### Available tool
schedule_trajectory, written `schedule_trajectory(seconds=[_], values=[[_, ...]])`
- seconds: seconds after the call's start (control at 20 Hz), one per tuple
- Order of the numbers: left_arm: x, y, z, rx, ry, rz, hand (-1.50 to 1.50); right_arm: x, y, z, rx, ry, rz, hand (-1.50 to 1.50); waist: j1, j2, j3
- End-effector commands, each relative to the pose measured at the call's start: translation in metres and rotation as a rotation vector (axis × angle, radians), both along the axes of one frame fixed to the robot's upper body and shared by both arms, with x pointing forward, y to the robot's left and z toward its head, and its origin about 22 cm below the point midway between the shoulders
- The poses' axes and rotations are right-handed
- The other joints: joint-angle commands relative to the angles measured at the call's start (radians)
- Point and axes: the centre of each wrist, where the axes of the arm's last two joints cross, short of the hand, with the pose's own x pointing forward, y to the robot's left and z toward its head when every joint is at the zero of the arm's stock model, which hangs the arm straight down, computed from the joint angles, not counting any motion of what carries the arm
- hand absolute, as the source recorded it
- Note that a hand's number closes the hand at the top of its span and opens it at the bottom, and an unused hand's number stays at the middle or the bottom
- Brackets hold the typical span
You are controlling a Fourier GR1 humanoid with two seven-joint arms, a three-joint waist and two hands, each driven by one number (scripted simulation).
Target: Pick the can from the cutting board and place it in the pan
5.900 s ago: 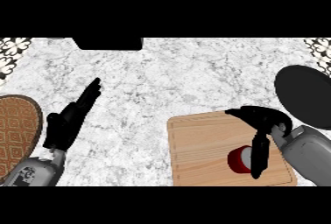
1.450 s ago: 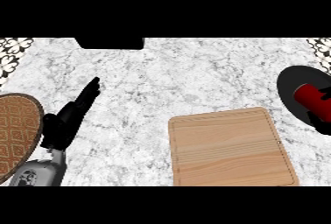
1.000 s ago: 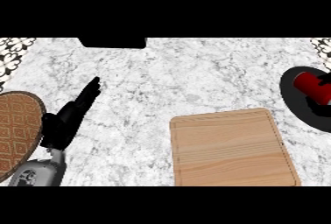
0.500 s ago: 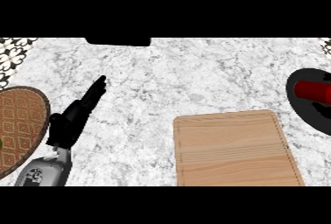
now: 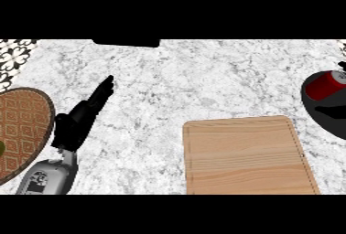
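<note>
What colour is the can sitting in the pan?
Red, with a silvery top: the can lies in the black pan, seen in the head view.

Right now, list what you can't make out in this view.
- Right hand: only parts of its fingers show at the right edge of the head view.
- Pan: cut off by the right edge; its far side is unseen.
- Can: partly cut off by that edge; its label is unreadable.
- Plate: cut off by the left edge.

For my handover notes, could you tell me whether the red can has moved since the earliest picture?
Yes. The red can has left the wooden cutting board and now lies to the right in the black pan.
</note>
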Motion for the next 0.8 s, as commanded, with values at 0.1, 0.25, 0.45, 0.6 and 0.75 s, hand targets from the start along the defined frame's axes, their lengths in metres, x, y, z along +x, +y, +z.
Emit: schedule_trajectory(seconds=[0.1,0.25,0.45,0.6,0.75], values=[[-0.004,0.005,-0.008,0.000,0.010,0.011,0.00,0.002,-0.003,0.006,0.292,-0.166,0.040,-1.50,-0.011,0.000,0.005],[-0.004,-0.008,0.000,-0.008,0.008,0.006,0.00,-0.010,-0.019,0.009,0.416,-0.178,0.046,-1.50,-0.014,-0.003,0.006],[0.001,-0.005,-0.002,-0.008,0.003,0.011,0.00,-0.020,-0.032,0.012,0.511,-0.147,0.094,-1.50,-0.011,0.004,0.006],[-0.005,0.003,-0.002,-0.006,0.007,0.030,0.00,-0.056,-0.060,0.004,0.538,-0.144,0.124,-1.50,-0.018,0.001,0.008],[-0.006,0.009,-0.004,-0.011,0.005,0.019,0.00,-0.070,-0.073,0.008,0.562,-0.181,0.200,-1.50,-0.029,-0.004,0.006]])
